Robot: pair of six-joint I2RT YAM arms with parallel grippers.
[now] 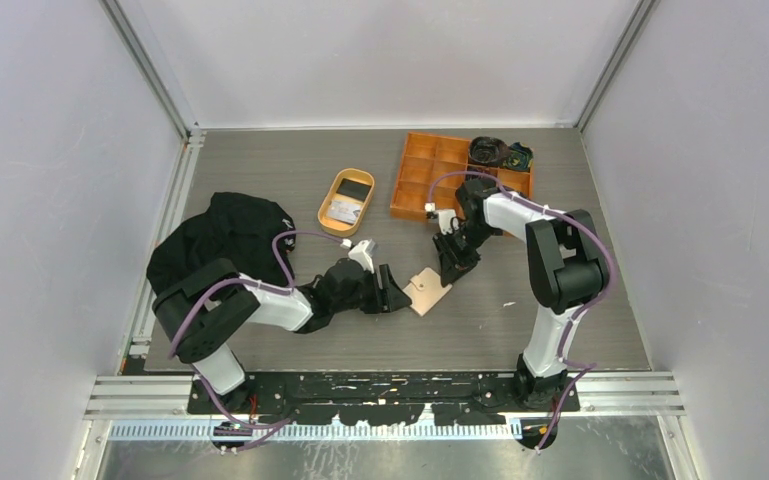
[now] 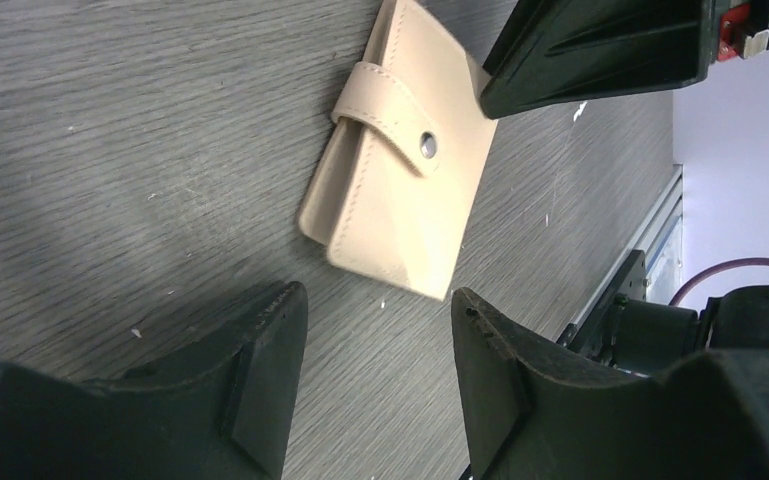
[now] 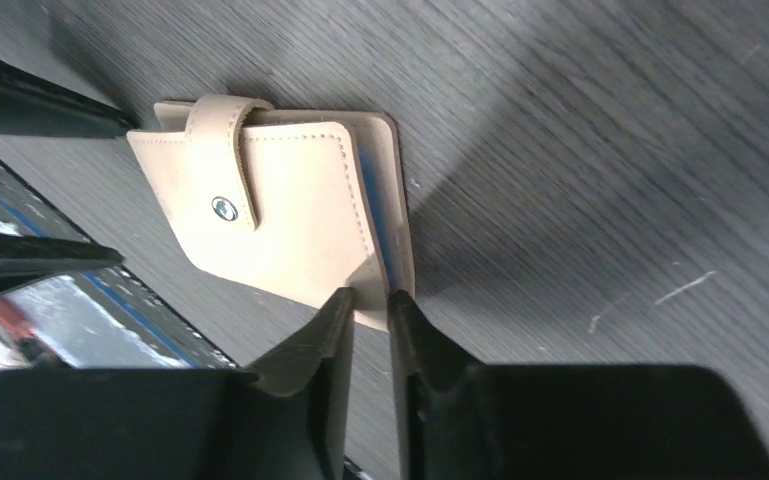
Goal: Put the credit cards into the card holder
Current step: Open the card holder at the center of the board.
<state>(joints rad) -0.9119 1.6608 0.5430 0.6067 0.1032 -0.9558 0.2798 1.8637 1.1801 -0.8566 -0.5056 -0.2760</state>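
Note:
The beige card holder (image 1: 427, 290) (image 2: 400, 190) (image 3: 280, 220) lies snapped shut on the table between both arms. A blue credit card's edge (image 3: 381, 235) shows between its covers. My right gripper (image 1: 453, 264) (image 3: 370, 300) has its jaws drawn close together on the holder's near corner. My left gripper (image 1: 393, 291) (image 2: 380, 315) stands open just short of the holder's opposite edge, nothing between its fingers. A grey-white card (image 1: 342, 211) and a dark card (image 1: 354, 188) lie in the oval tray.
The oval orange-tan tray (image 1: 323, 209) sits behind the holder. An orange compartment box (image 1: 440, 175) stands at the back right, with dark items (image 1: 498, 153) on its far corner. A black cloth (image 1: 222, 232) lies heaped at the left.

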